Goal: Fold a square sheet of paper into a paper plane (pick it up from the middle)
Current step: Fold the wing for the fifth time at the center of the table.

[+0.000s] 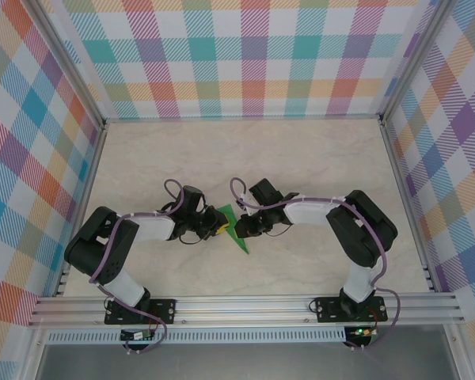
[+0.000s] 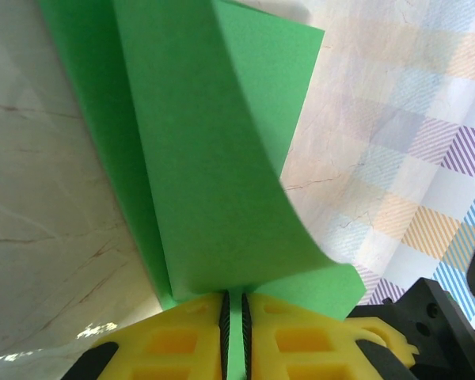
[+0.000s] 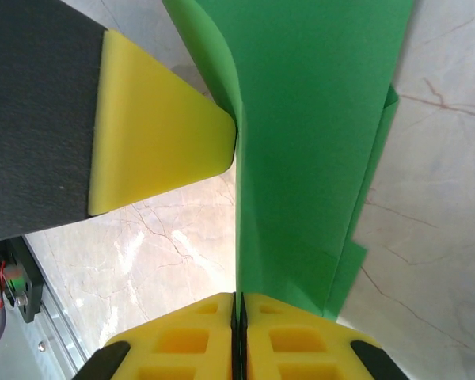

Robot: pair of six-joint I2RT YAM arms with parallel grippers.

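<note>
Just below the middle of the overhead frame, the two arms stood tip to tip over the pale marble table (image 1: pixel 317 158). The left gripper (image 2: pixel 234 305) had its yellow jaws squeezed together on the lower edge of the green paper (image 2: pixel 214 158), which rose up the frame, folded and curling. The right gripper (image 3: pixel 237 305) was clamped just as tightly on the same sheet's thin edge. At the upper left of the right wrist view, one of the left gripper's fingers (image 3: pixel 158 142) touched the paper.
</note>
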